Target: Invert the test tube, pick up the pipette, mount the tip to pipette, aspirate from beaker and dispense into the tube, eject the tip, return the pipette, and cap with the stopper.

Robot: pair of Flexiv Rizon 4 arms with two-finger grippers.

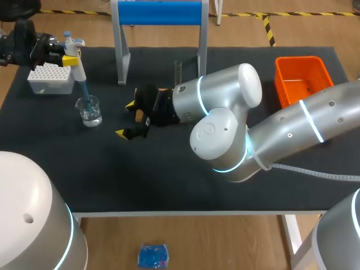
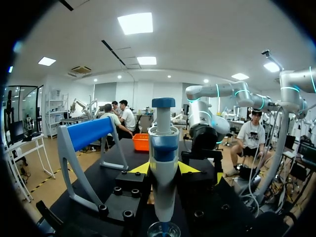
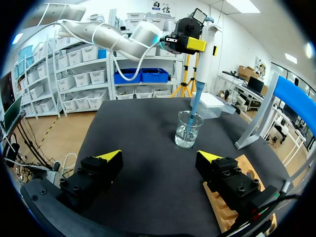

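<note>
Standing upright at the table's far left, the pipette (image 1: 75,59) is clamped in the left gripper (image 1: 70,58). In the left wrist view the two yellow tips of the left gripper (image 2: 163,168) press on the white-and-blue pipette (image 2: 163,163) from either side. The left arm (image 1: 25,45) comes in from the far left corner, its wrist level and its fingers pointing toward the table's middle.

The pipette's blue tip (image 1: 84,93) slants down into the glass beaker (image 1: 89,111), with its end inside the glass. Seen from the right wrist, the tip (image 3: 194,106) dips past the rim of the beaker (image 3: 188,129), which holds some clear liquid. A white tip rack (image 1: 50,79) sits just behind the beaker, beside the left gripper.

The right arm (image 1: 270,140) enters from the right, bends at a large elbow near the middle, and stretches its wrist low across the mat toward the beaker. The right gripper (image 1: 127,118) has its fingers spread wide with nothing between them. From its own camera the right gripper (image 3: 159,155) points at the beaker, which is well ahead of it. One finger is above a wooden board (image 3: 228,210).

A thin clear test tube (image 1: 178,72) stands upright behind the right wrist, near the blue-topped stand (image 1: 160,14). An orange bin (image 1: 301,79) sits at the far right of the black table mat (image 1: 140,180).
</note>
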